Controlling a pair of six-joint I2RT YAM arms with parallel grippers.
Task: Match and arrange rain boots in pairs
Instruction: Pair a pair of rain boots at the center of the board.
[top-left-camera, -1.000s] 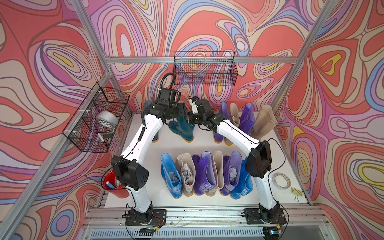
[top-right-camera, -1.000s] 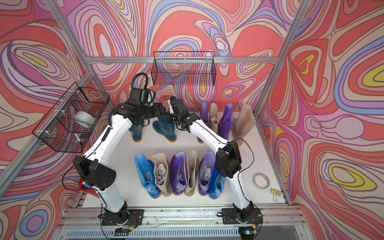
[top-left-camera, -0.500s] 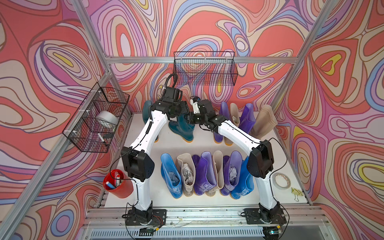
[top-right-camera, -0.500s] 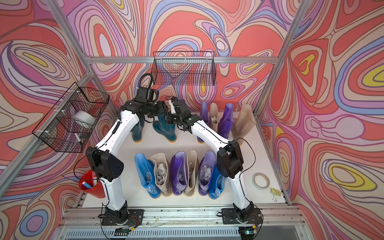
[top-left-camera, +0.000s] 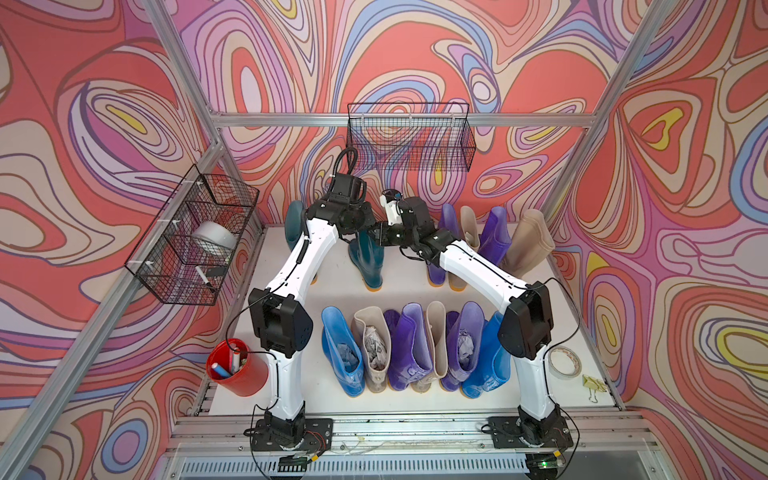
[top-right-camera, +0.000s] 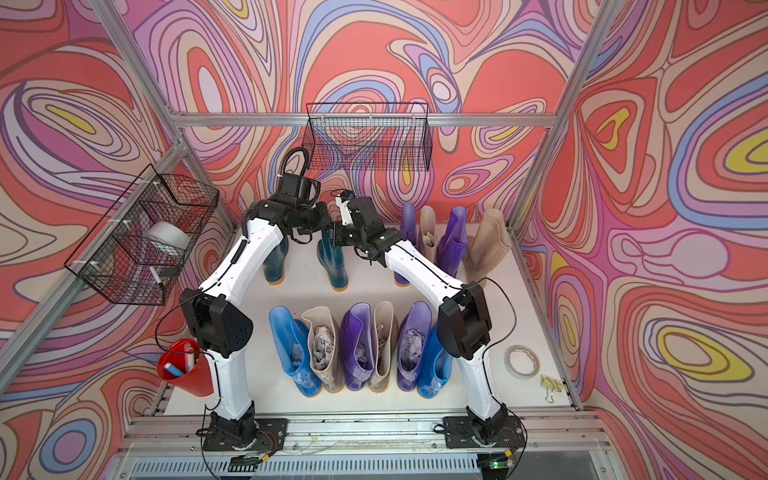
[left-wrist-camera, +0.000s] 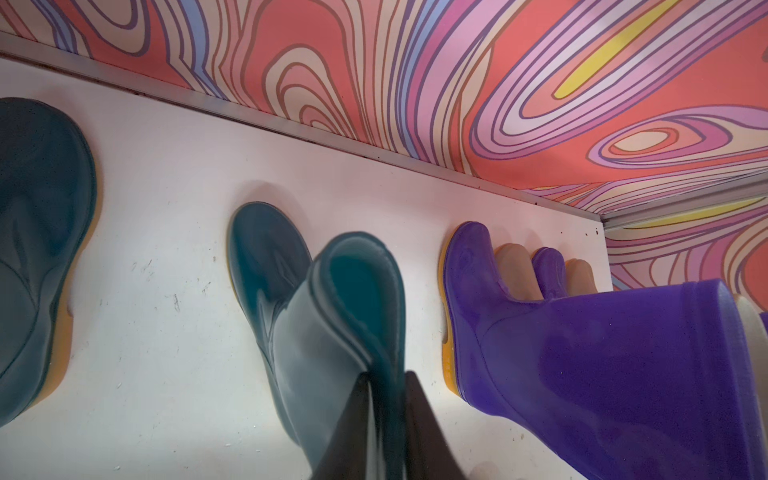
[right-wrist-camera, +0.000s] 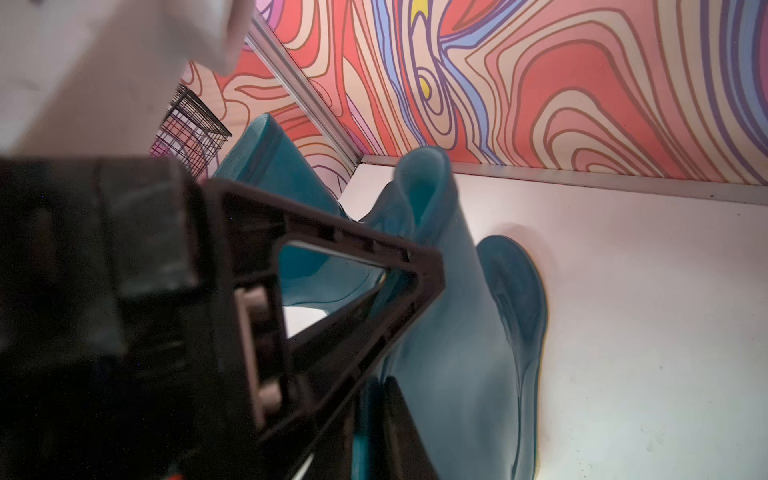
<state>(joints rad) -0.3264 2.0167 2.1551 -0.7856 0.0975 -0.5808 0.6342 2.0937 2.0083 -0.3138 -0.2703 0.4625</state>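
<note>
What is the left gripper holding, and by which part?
The left gripper is shut on the teal boot beside the purple boot, pinching the top rim of its shaft.

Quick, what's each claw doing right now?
Left gripper: closed on the teal boot.
Right gripper: at that boot's cuff; grip cannot be told.

Walls: swirling red, pink, lilac and yellow pattern.
Frame: aluminium rails at corners.
Tabletop: white, scuffed.
Wire basket: black, on back rail.
</note>
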